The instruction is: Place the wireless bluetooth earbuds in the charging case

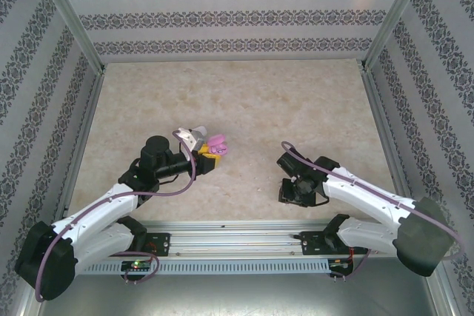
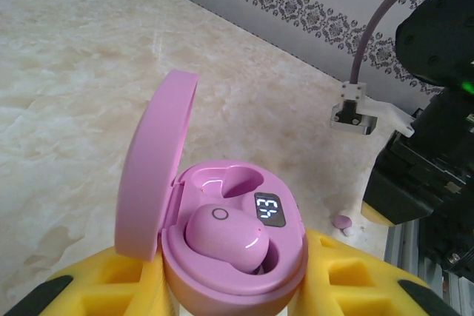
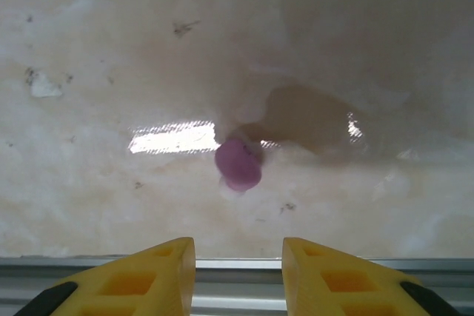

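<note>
Earbud, a lilac plastic bean, lies just ahead of the empty, released right tool; left tool grasps the open lilac case.

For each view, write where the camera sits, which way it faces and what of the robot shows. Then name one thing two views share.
Top external: above and behind the arms, looking down on the table; left arm and right arm show.
Left wrist: on the left arm, looking across the table toward the right arm; the left gripper clamps the open charging case.
Right wrist: on the right arm, looking down at a loose earbud; the right gripper open.
Shared: the charging case, in top external and left wrist.
</note>
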Tool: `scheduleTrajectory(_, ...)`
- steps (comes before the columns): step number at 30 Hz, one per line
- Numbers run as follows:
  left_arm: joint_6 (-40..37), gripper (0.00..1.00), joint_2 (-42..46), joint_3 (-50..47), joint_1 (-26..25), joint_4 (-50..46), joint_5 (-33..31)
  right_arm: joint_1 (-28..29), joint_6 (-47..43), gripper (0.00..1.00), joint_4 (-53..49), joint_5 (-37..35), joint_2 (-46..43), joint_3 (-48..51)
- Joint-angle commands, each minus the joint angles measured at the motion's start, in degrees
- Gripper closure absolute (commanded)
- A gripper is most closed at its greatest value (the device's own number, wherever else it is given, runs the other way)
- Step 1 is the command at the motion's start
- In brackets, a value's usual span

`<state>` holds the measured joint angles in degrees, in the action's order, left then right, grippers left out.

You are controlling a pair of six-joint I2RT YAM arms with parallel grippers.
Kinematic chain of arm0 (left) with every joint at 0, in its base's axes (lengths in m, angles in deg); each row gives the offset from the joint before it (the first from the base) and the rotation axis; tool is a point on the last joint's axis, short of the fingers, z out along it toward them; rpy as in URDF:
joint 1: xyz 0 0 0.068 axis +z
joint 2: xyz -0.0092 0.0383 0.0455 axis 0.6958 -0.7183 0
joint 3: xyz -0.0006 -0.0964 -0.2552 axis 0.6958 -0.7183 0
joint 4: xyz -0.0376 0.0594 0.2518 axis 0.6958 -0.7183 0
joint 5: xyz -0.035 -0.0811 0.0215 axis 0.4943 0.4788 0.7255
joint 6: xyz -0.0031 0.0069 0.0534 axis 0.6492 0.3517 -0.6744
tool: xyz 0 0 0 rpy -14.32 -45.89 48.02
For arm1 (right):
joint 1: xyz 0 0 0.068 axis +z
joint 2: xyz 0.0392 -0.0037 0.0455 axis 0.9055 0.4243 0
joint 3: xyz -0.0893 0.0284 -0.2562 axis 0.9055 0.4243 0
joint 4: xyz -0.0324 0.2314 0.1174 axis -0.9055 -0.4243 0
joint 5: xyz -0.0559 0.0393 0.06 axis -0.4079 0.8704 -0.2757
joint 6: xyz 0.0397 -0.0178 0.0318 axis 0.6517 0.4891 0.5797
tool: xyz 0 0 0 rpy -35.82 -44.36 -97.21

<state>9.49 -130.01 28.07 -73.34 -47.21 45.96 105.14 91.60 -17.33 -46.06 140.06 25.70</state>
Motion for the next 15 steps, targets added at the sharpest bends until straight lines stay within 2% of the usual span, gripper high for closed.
scheduleTrajectory(1,0.5,0.97,0.0,1.3,-0.5,2.5,1.3,-1.9,-2.4,0.64,2.2,-0.4,2.0,1.4)
scheduleTrajectory(15,0.1,0.97,1.6,1.0,-0.5,0.4,0.5,-4.2,-8.0,0.69,9.9,2.9,12.3,1.2)
